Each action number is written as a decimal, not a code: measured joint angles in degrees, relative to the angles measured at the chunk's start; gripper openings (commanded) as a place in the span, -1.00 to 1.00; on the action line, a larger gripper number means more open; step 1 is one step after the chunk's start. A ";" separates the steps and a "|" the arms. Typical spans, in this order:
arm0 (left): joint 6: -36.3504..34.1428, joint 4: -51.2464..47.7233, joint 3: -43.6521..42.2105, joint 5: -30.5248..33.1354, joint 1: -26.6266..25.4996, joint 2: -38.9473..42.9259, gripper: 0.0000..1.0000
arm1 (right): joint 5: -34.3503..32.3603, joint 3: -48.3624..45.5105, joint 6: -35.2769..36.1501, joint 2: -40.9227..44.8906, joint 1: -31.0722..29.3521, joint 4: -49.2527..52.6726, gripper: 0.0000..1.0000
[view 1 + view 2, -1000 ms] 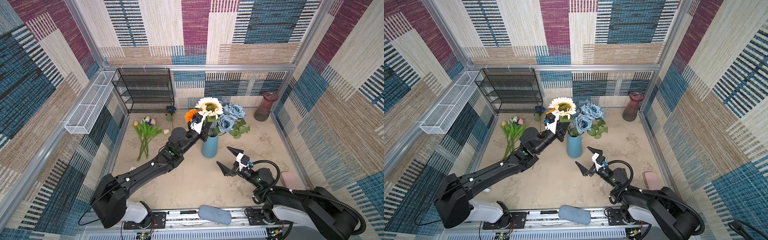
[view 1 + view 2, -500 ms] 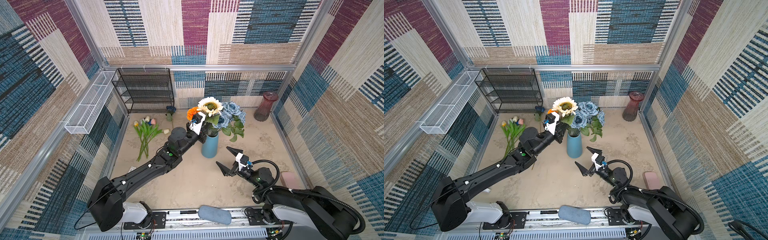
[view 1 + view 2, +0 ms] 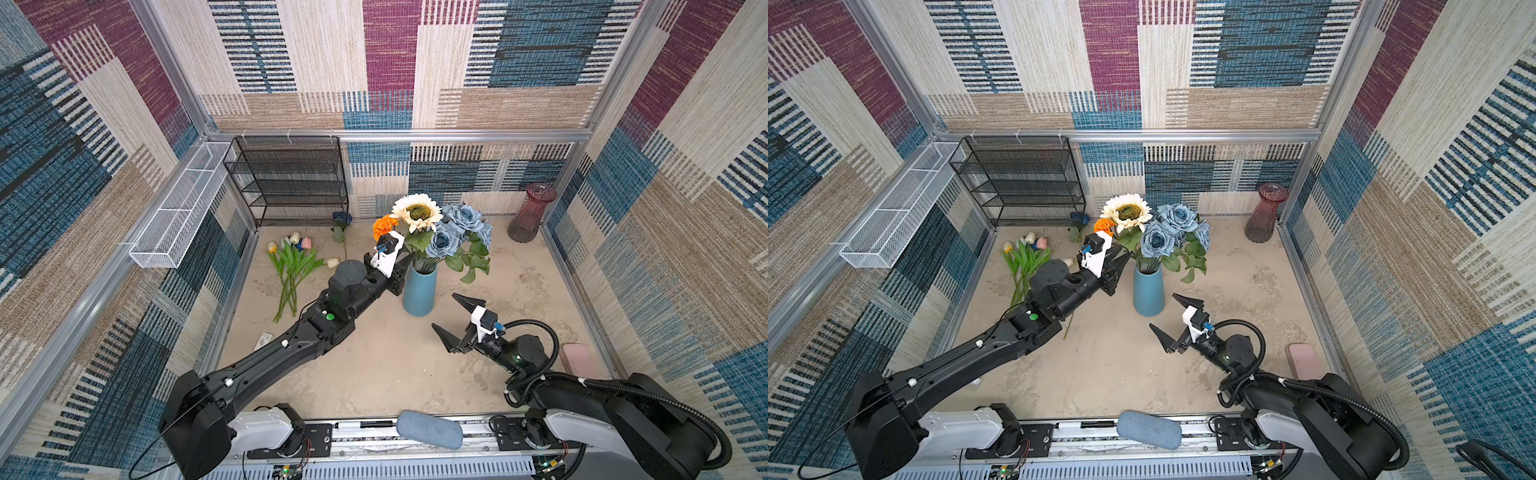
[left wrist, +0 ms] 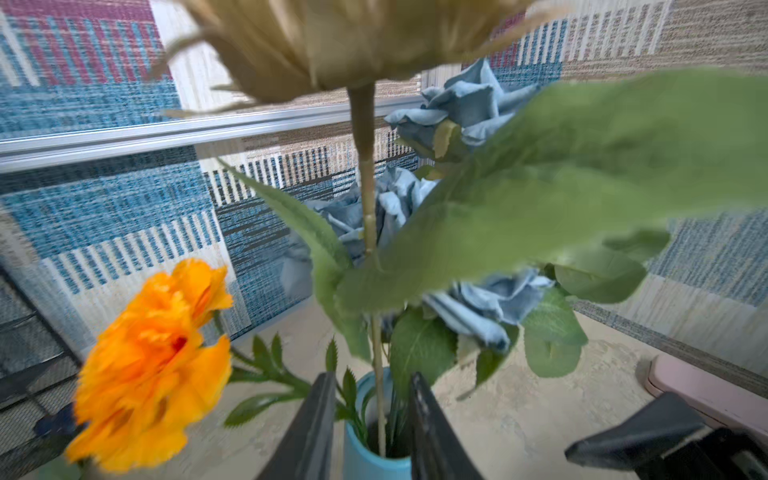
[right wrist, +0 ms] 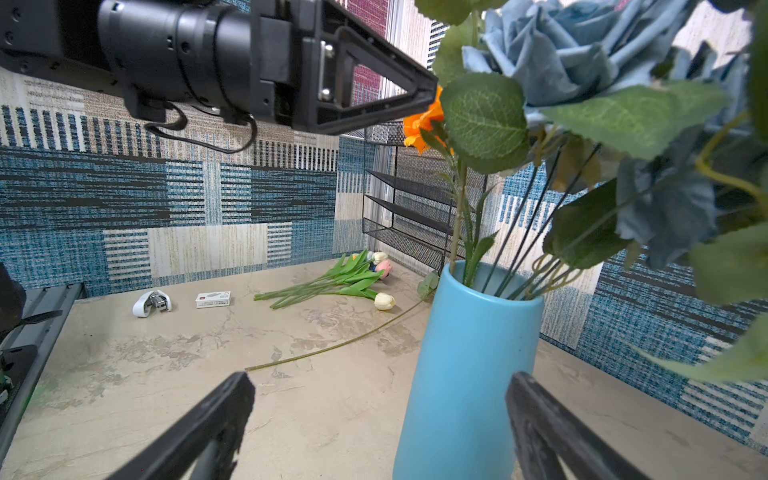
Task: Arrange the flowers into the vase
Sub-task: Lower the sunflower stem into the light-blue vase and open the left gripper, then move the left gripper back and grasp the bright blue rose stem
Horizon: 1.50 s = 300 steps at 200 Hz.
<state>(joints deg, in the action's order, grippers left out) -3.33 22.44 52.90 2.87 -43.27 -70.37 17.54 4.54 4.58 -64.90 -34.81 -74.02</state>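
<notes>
A blue vase (image 3: 419, 291) (image 3: 1148, 291) stands mid-table and holds a cream sunflower (image 3: 417, 212), an orange marigold (image 3: 384, 225) (image 4: 153, 365) and dusty-blue roses (image 3: 461, 220). My left gripper (image 3: 405, 266) (image 4: 372, 376) hovers just left of the vase mouth. It is open, and the stems pass between its fingers untouched. My right gripper (image 3: 444, 311) (image 5: 378, 378) is wide open and empty, low in front of the vase (image 5: 465, 374). Several tulips (image 3: 293, 266) (image 5: 332, 282) lie on the table at the left. A deep-blue rose (image 3: 341, 218) lies behind them.
A black wire shelf (image 3: 291, 183) stands at the back left, and a white wire basket (image 3: 178, 208) hangs on the left wall. A maroon glass vase (image 3: 530, 214) occupies the back right corner. A pink block (image 3: 575, 359) lies at the right edge and a small white box (image 5: 212, 299) at the left.
My left gripper's jaws have parted a little and it has eased back from the vase. The flowers have swayed and resettled in the vase. The right arm has not moved.
</notes>
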 measured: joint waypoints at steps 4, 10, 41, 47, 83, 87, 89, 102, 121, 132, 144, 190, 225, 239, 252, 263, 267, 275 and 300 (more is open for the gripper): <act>-0.22 0.02 -0.76 0.04 0.04 0.92 -0.27 | 0.00 0.00 0.00 0.00 0.00 0.00 0.96; -0.44 -0.04 -1.86 0.31 0.17 2.14 -0.26 | 0.00 0.00 0.00 -0.02 0.00 0.00 0.96; -1.49 -0.83 -7.08 1.51 2.36 8.24 -0.24 | 0.00 0.04 0.00 -0.98 0.00 0.00 0.96; -1.57 -0.83 -8.11 1.92 3.10 9.29 -0.24 | 0.00 0.11 0.00 -1.07 0.00 0.00 0.96; 1.51 -2.03 -13.64 4.50 11.91 10.82 -0.10 | 0.11 0.37 -0.02 -1.55 0.00 -0.07 0.96; 2.47 -2.29 -14.10 4.59 13.18 10.64 -0.09 | 0.11 0.39 -0.02 -1.66 0.00 -0.04 0.96; 3.21 -2.51 -14.38 4.68 14.03 10.40 -0.09 | 0.11 0.42 -0.02 -1.70 0.00 -0.04 0.96; 6.34 -3.98 -15.34 5.68 17.81 8.98 0.05 | 0.11 0.46 -0.02 -2.12 0.00 -0.31 0.96; 10.91 -6.91 -15.47 6.12 21.49 5.20 0.16 | 0.11 0.50 -0.22 -3.34 0.00 -1.18 0.95; 12.66 -9.44 -14.58 5.97 22.77 2.19 0.22 | 0.50 0.85 -0.42 -3.98 0.00 -1.51 0.95; 13.77 -12.68 -12.24 5.68 23.91 -2.14 0.25 | 1.49 1.11 -0.92 -3.98 -0.02 -2.01 0.95; 14.21 -27.15 3.54 2.16 25.94 -21.79 0.20 | 3.41 1.42 -1.22 -2.73 -0.81 -1.92 0.95; 12.96 -37.44 17.73 0.63 26.08 -35.36 0.13 | 3.37 1.44 -0.61 -1.66 -0.81 -1.73 0.95; 12.28 -40.81 23.93 0.61 26.16 -40.50 0.10 | 3.26 1.46 -0.39 -2.38 -0.81 -1.77 0.95; 11.93 -44.33 29.51 1.18 26.34 -44.87 0.05 | 3.23 1.55 -0.39 -3.32 -0.81 -1.77 0.95; 11.87 -46.51 33.44 1.31 26.51 -47.74 0.05 | 3.26 1.73 -0.42 -4.00 -0.81 -1.79 0.95; 11.87 -47.65 35.10 1.44 26.60 -48.83 0.05 | 3.26 1.79 -0.44 -4.22 -0.81 -1.90 0.95; 11.85 -49.77 38.64 1.70 26.75 -51.25 0.05 | 3.28 1.86 -0.46 -4.76 -0.81 -2.29 0.95; 11.63 -55.10 47.65 2.80 27.39 -57.88 0.04 | 3.48 2.01 -0.96 -5.90 -0.81 -2.51 0.95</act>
<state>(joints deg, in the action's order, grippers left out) 8.29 -32.67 100.55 5.67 -15.88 -128.25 21.02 6.55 3.62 -70.81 -35.62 -76.53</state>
